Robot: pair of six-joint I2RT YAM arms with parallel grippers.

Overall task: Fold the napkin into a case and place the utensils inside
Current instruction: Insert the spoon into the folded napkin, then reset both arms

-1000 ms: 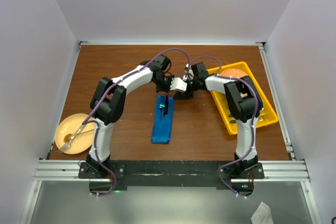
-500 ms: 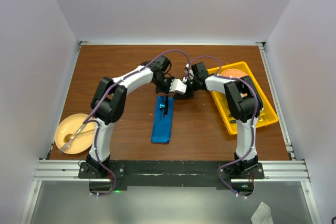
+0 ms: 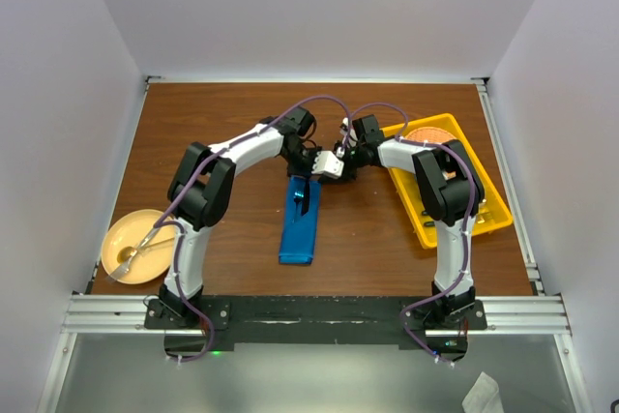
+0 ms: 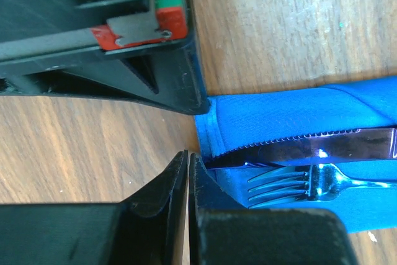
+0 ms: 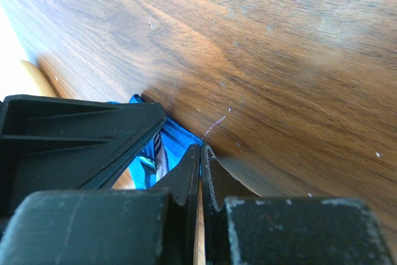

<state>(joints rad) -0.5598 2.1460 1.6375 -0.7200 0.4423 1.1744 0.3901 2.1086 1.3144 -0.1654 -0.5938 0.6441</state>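
The case [image 3: 299, 224] lies flat near the middle of the tabletop [image 3: 368, 229]. Its long axis runs from the near side to the far side, with the far end leaning slightly right. In the left wrist view we see the utensils [image 4: 310, 153] lying on the blue cloth at that far end, side by side along the case's length. They are a knife [image 4: 322, 146] and a fork [image 4: 291, 185], with the knife tip and the tines pointing toward the far edge. Their handles run out of that view, and we cannot tell whether any part is tucked under a fold.

The left end effector [image 4: 188, 162] sits right at the far edge of the case. Its fingers are drawn together to a hairline gap, and we see no cloth between them. The right end effector [image 5: 200, 153] crowds the same far end just beside it, its fingers pressed tight on the corner of the cloth.

Well to the right of the case is a yellow tray [image 3: 491, 202] holding an orange plate [image 3: 426, 134]. The right arm crosses over this tray. Well to the left of the case, toward the near side, a yellow plate [image 3: 145, 266] carries a gold spoon [image 3: 129, 256].
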